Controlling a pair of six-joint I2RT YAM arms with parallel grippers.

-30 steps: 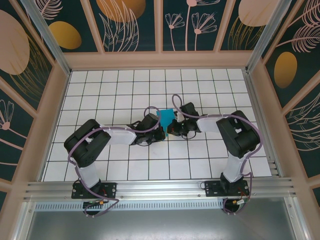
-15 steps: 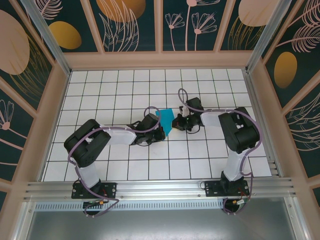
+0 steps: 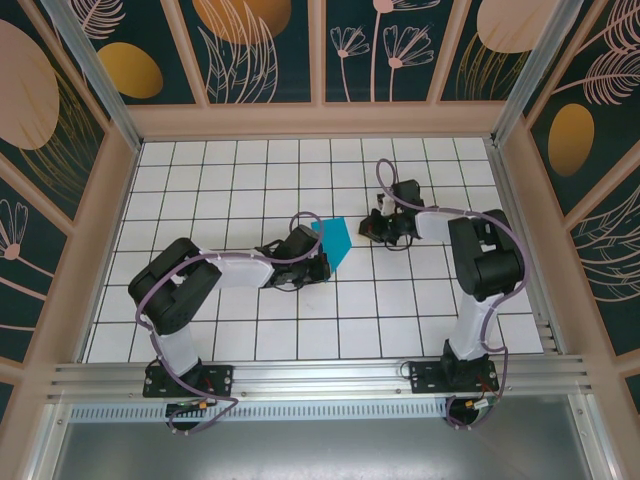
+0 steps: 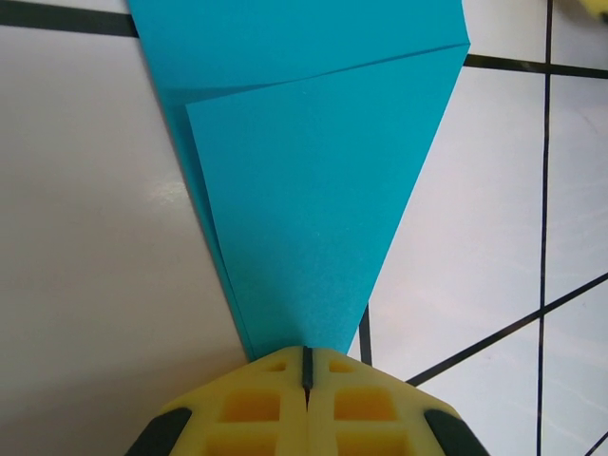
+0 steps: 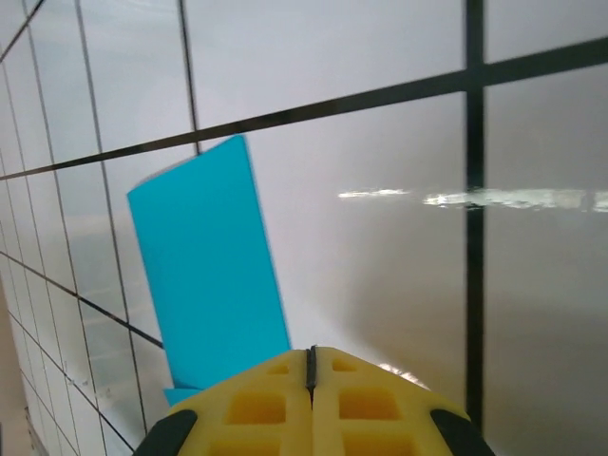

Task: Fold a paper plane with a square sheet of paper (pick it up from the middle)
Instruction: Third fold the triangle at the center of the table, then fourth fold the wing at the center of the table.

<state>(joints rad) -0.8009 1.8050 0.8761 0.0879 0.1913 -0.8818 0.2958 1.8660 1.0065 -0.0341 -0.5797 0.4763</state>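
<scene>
No text, label, brand, number or sign can be read anywhere. The folded teal paper (image 4: 313,190) is plain on every face that shows. The desk (image 3: 230,190) carries nothing but a black grid of lines on white tiles. The wall panels (image 3: 260,45) bear only painted leaves, flowers and orange ovals, with no lettering among them. The yellow fingertips (image 4: 256,408) of the left pincer and those (image 5: 366,408) of the right pincer show moulded hollows but no marking.

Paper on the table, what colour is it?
The paper is plain teal-blue, clearest in the left wrist view.
</scene>
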